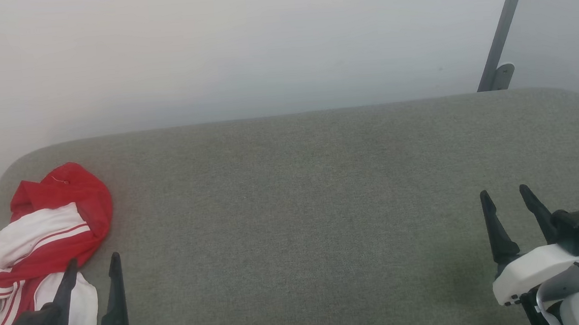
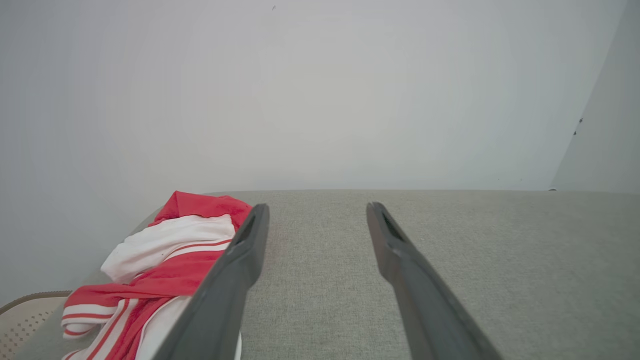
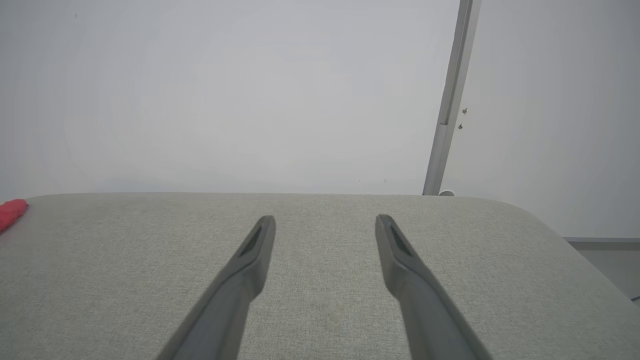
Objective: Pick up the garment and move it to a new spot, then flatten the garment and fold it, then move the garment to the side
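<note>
Both the left fingers (image 1: 116,287) and right fingers (image 1: 496,234) gape empty, so I'd nudge the left pair sideways onto the garment (image 1: 52,225), grabbing its thick bunch.

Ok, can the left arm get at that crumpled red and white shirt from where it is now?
Probably yes. The crumpled red and white shirt lies just ahead and to the left of the open left end effector on the grey fabric surface, and nothing stands between them.
</note>
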{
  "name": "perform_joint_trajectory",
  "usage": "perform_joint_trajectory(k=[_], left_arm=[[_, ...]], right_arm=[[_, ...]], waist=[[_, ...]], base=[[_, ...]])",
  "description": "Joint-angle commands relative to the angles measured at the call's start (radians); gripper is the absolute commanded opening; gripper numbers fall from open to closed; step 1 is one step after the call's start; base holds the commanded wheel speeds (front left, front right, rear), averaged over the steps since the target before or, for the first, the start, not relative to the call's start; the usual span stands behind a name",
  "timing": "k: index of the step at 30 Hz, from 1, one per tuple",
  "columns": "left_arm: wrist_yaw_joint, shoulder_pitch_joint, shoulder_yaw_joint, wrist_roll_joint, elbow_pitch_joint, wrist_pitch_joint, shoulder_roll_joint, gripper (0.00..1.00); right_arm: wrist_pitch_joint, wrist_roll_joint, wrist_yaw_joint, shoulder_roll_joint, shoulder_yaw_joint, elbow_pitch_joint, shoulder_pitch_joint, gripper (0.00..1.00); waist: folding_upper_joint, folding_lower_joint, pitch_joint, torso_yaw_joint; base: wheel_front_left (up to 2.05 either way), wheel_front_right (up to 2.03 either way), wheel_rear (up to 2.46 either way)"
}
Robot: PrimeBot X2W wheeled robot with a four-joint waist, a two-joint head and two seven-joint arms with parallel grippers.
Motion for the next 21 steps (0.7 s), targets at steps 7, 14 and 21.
perform_joint_trajectory(k=[7,14,21], left_arm=[[-0.009,0.003,0.005,-0.015,0.004,-0.004,-0.007,1.0],[0.008,-0.02,0.019,-0.038,0.025,0.005,-0.012,1.0],[0.032,-0.023,0.041,-0.057,-0.004,0.034,-0.003,1.0]], right_arm=[[-0.009,-0.007,0.0,0.003,-0.001,-0.015,0.009,1.0],[-0.005,-0.007,0.0,-0.002,0.023,-0.02,0.012,1.0],[0.007,0.001,0.0,-0.003,0.105,-0.005,-0.009,1.0]], waist=[[0.0,0.0,0.001,0.006],[0.0,0.0,-0.007,0.062],[0.0,0.0,-0.03,0.213]], base=[[0.0,0.0,0.0],[0.0,0.0,0.0],[0.0,0.0,0.0]])
